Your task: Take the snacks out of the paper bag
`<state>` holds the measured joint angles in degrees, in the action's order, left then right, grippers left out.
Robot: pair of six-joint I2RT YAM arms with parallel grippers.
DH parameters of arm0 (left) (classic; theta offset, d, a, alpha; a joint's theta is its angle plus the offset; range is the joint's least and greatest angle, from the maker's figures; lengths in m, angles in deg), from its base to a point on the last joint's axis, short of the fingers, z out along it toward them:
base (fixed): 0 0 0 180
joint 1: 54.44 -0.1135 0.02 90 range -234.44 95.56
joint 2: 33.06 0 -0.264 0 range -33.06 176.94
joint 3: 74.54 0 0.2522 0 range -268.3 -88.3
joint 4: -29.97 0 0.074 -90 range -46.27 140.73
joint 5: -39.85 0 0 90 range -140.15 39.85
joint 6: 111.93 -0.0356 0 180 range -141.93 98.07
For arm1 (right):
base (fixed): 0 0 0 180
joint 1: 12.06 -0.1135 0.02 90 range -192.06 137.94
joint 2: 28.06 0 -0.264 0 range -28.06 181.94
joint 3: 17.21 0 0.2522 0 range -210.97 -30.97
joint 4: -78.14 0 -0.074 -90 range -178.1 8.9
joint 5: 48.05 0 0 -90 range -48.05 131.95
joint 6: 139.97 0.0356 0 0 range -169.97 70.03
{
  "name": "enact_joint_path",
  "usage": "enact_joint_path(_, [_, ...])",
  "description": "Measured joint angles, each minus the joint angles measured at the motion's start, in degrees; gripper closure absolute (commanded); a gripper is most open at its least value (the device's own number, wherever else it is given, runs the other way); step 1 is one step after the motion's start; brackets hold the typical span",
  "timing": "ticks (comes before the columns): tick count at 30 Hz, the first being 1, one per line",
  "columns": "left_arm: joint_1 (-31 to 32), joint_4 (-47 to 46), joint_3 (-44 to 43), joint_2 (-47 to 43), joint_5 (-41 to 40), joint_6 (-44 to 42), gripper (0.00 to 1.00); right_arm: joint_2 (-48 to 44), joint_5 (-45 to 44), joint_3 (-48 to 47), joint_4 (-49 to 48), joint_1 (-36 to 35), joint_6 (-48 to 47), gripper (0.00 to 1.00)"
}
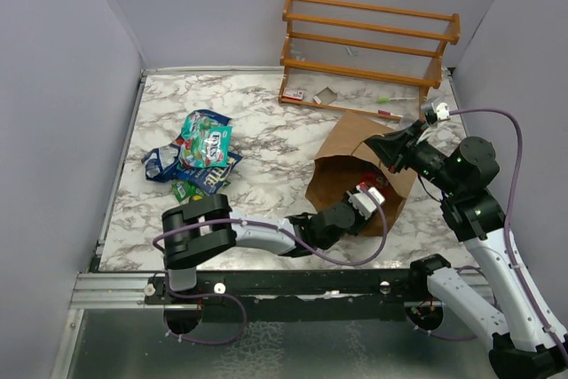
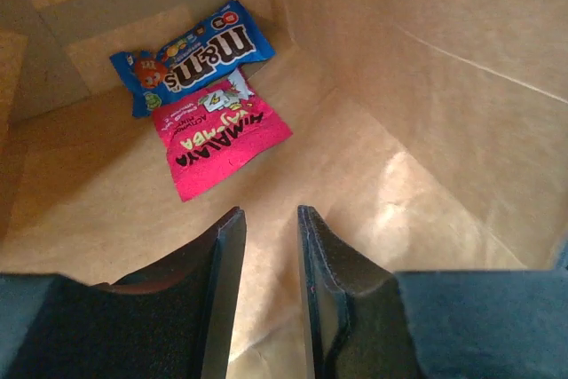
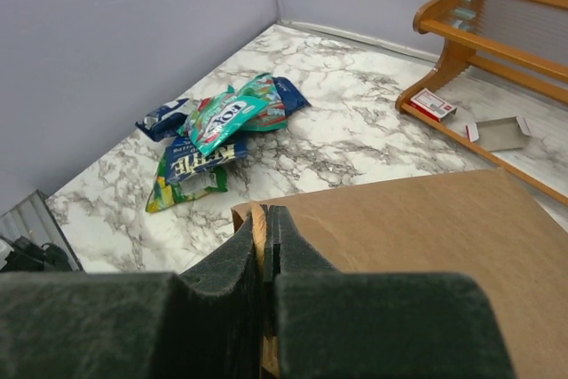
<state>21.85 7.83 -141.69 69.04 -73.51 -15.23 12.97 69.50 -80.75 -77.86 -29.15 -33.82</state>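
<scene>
The brown paper bag [image 1: 355, 153] lies on its side with its mouth toward the arms. My left gripper [image 1: 366, 200] reaches into the mouth; in the left wrist view it [image 2: 266, 224] is open and empty above the bag's inner wall. Ahead of it at the bag's bottom lie a blue packet with white lettering [image 2: 191, 58] and a pink-red packet [image 2: 222, 135]. My right gripper [image 1: 388, 150] is shut on the bag's upper rim [image 3: 258, 219]. A pile of snacks [image 1: 200, 155], teal-red, dark blue and green-yellow, lies on the table to the left of the bag; it also shows in the right wrist view [image 3: 217, 130].
An orange wooden rack [image 1: 368, 46] stands at the back. A small red-white box [image 3: 433, 104] and an open grey box [image 3: 497, 133] lie at its foot. Grey walls close in the marble table [image 1: 266, 113] at left, back and right.
</scene>
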Motion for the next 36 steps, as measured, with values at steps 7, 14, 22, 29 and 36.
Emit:
enact_joint_path(7, [-3.34,-0.92,-4.07,6.03,0.20,1.20,0.70,-0.24,0.50,-0.33,0.00,0.00,0.35,0.98])
enact_joint_path(14, [-6.56,-1.36,-6.84,11.15,1.79,4.24,0.44,-0.33,0.61,-0.33,-0.02,0.00,0.57,0.98])
enact_joint_path(22, [-8.09,-0.85,-12.72,16.68,4.85,6.71,0.01,-0.15,0.72,-0.46,-0.02,0.00,0.57,0.98])
enact_joint_path(29, [-9.29,1.36,-19.69,21.94,4.74,7.87,0.01,0.50,1.46,-0.50,-0.02,0.00,0.98,0.98])
enact_joint_path(36, [-9.86,1.99,-21.24,26.03,2.49,7.89,0.13,0.66,1.84,-0.50,0.00,0.00,1.46,0.98])
